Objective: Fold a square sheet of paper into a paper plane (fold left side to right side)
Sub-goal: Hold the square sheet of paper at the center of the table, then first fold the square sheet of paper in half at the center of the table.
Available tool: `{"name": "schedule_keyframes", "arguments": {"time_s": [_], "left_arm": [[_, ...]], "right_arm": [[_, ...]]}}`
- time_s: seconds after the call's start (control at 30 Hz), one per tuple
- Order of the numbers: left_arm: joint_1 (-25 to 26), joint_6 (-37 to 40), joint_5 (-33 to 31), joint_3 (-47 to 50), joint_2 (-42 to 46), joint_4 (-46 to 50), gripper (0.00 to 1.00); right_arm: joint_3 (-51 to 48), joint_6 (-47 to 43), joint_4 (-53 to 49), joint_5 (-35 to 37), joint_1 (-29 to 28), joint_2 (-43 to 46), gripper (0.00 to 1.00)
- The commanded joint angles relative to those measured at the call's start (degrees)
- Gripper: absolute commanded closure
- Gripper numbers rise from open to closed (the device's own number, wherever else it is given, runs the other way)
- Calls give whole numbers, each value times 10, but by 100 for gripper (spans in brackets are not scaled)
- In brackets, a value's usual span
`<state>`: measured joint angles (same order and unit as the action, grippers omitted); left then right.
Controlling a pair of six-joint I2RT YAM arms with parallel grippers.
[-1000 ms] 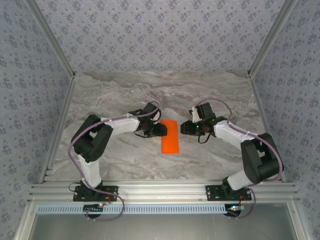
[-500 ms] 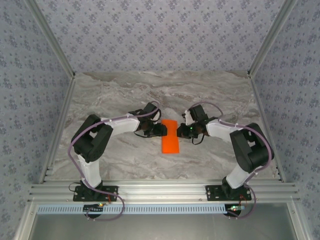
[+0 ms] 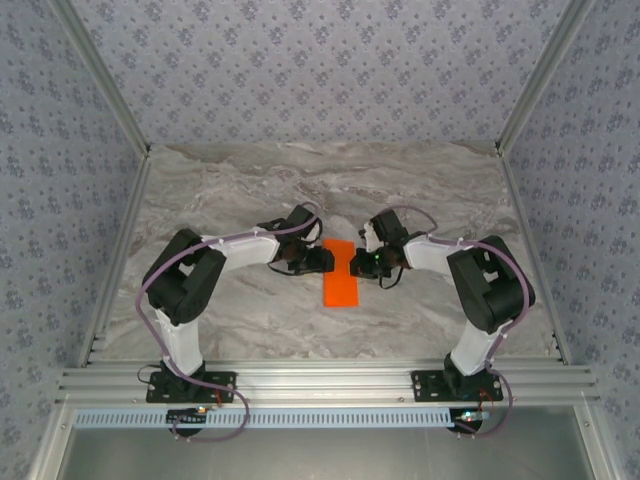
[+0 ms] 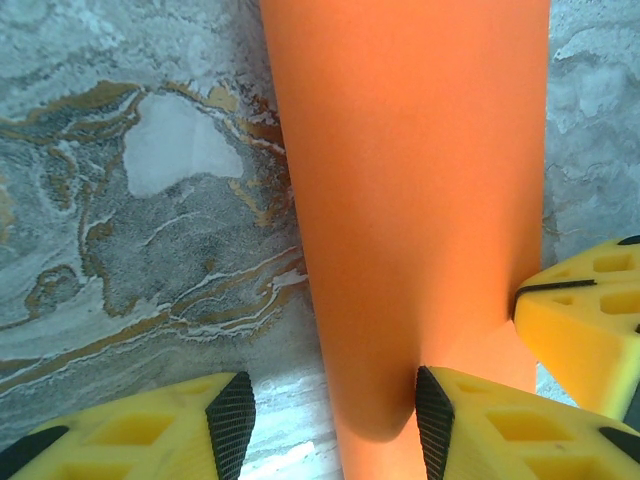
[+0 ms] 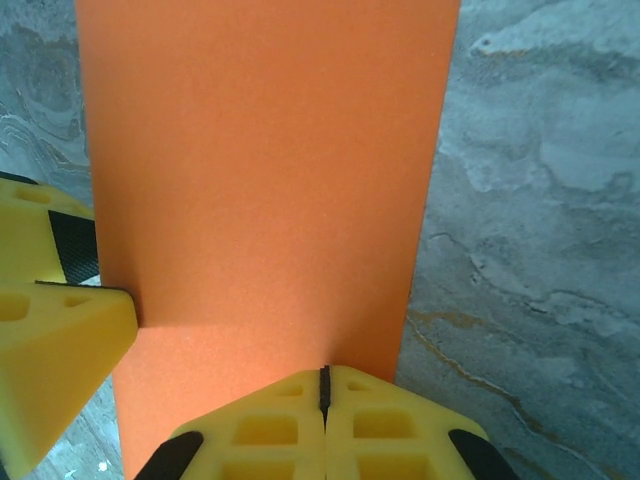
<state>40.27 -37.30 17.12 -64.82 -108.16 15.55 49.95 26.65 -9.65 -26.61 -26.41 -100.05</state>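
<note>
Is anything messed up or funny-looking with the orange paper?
Nothing stands out. The orange paper lies flat on the table as a neat, narrow strip, with no tears or crumples showing, between the left gripper and the right gripper.

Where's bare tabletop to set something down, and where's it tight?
Crowded: the centre, where the left tool and right tool close in on the orange paper from either side. Free: the far strip of marble table between them and the back wall; the near patch between the paper and the front rail.
</note>
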Motion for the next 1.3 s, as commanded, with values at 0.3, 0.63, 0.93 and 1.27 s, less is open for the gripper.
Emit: {"name": "schedule_keyframes", "arguments": {"time_s": [0.3, 0.63, 0.93, 1.27], "left_arm": [[8, 25, -41, 2, 89, 18, 38], [11, -27, 124, 39, 74, -134, 61], [11, -21, 127, 40, 18, -134, 63], [7, 0, 86, 56, -11, -106, 64]], "right_arm": [[10, -18, -68, 45, -5, -46, 98], [13, -23, -77, 50, -5, -46, 98], [20, -29, -92, 57, -7, -46, 99], [27, -41, -113, 67, -7, -52, 99]]}}
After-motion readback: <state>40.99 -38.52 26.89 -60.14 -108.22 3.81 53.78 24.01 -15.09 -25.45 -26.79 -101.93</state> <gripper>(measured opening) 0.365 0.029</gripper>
